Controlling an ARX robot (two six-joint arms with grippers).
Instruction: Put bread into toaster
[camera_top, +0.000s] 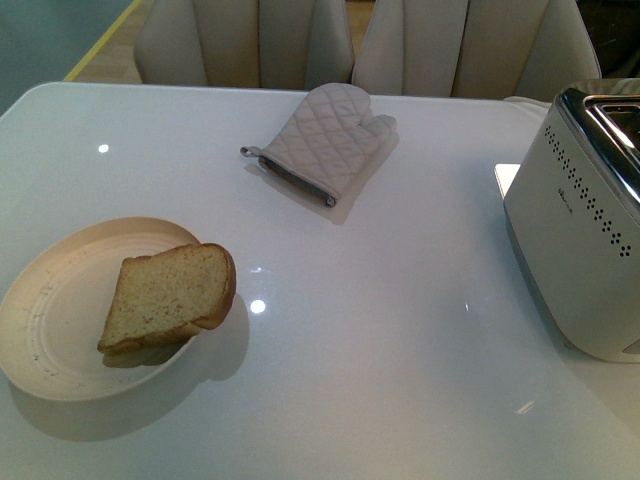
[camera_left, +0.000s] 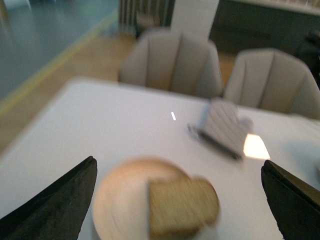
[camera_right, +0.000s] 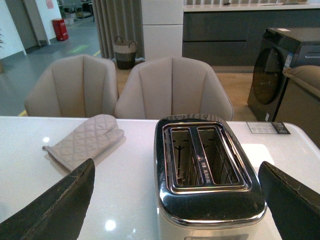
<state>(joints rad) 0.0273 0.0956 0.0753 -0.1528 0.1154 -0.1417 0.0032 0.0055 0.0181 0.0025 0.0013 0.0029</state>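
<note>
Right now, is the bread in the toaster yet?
Not yet. Nothing is done: the bread lies on the plate, and the toaster has both slots empty. In hand: the left claw is open, facing the bread; the right claw is open, facing the toaster. Left: grab the bread, carry it over, drop it in.

- Table: glossy white, smooth.
- Toaster: matt white body, mirror chrome top.
- Oven mitt: quilted grey cloth.
- Bread: porous, speckled crumb.

Bread on plate at left — mitt behind centre, toaster far right.
</note>
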